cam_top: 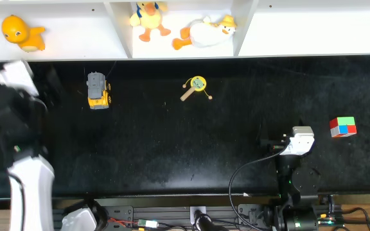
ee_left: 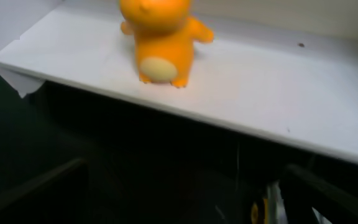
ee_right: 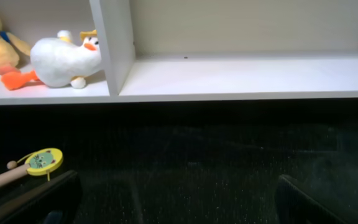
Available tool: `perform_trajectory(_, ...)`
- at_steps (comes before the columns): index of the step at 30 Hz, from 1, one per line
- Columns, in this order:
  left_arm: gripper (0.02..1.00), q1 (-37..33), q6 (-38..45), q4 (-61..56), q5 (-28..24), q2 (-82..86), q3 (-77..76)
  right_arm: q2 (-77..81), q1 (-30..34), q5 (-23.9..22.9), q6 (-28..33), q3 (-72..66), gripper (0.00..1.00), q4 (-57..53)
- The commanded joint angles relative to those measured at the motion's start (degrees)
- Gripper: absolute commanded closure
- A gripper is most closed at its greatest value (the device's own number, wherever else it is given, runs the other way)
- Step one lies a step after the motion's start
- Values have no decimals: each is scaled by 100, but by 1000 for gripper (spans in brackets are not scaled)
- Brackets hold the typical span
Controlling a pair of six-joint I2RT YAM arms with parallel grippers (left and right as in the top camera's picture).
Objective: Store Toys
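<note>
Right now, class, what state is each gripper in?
Left gripper: open, holding nothing.
Right gripper: open, holding nothing.

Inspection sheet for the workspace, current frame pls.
Surface: black tabletop, no spills seen.
Job's things: orange dinosaur in the left shelf bay; yellow duck and white goose in the middle bay; toy truck, rattle and colour cube on the tabletop.
Clutter: nothing seen.
Grippers: left gripper open, holding nothing, facing the orange dinosaur; right gripper open, holding nothing.
Cables: black cable loops by the right arm's base.
Surroundings: white shelf along the far edge.
</note>
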State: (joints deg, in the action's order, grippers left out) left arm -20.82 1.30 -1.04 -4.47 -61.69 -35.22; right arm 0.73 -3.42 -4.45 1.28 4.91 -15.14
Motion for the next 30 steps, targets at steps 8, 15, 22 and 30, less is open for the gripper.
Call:
perform_trajectory(8,20,1556,-697,763,245,229,688,-52,-31,39,-2,-33,5,22)
perform_trajectory(15,20,1609,-817,955,87,-203,686,-52,-31,39,-2,-35,7,22)
perform_trajectory(22,20,1609,-413,420,-153,-817,686,-52,-31,37,-2,-35,5,22)
perform_trajectory(30,20,1606,44,-149,-190,-1099,686,-52,-31,37,-2,-35,5,22)
